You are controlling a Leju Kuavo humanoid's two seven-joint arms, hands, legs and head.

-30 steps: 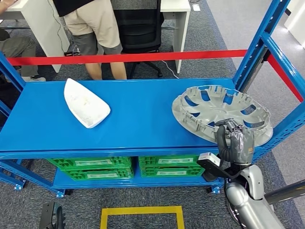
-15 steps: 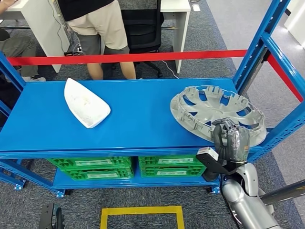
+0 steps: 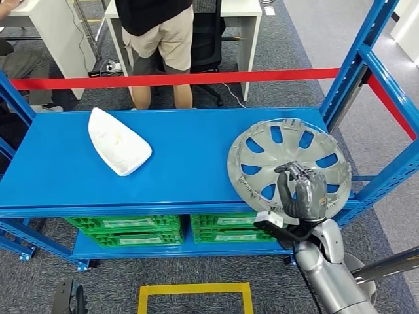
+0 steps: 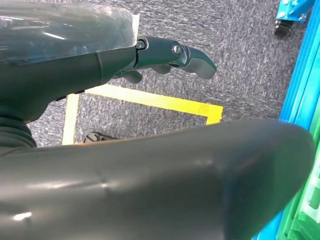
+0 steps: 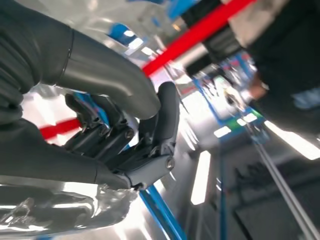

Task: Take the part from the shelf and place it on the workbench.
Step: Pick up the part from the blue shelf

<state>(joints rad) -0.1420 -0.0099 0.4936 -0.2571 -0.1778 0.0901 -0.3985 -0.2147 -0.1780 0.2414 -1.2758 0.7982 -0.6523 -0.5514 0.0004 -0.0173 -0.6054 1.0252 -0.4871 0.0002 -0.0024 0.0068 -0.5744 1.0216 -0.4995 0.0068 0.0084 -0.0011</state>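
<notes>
Grey office carpet lay under a blue shelf, with a red barrier bar behind it and a person standing at desks beyond. On the shelf top, the silver wheel cover sat at the end nearest the right hand, its near rim tilted up and jutting past the shelf edge. That hand's fingers were curled tight around the near rim, the thumb closing over them, so the cover hung from one edge with most of its disc reaching away beyond the fingertips. A white moulded part lay well apart on the far side. The left hand hung by the floor above a yellow floor marking, its fingers loosely apart and holding nothing.

The likely trouble was leverage: gripped only at the rim, the wide cover could pivot or slip in the fingers as it cleared the shelf. Its far edge could also catch the blue upright just beyond, twisting it loose.
</notes>
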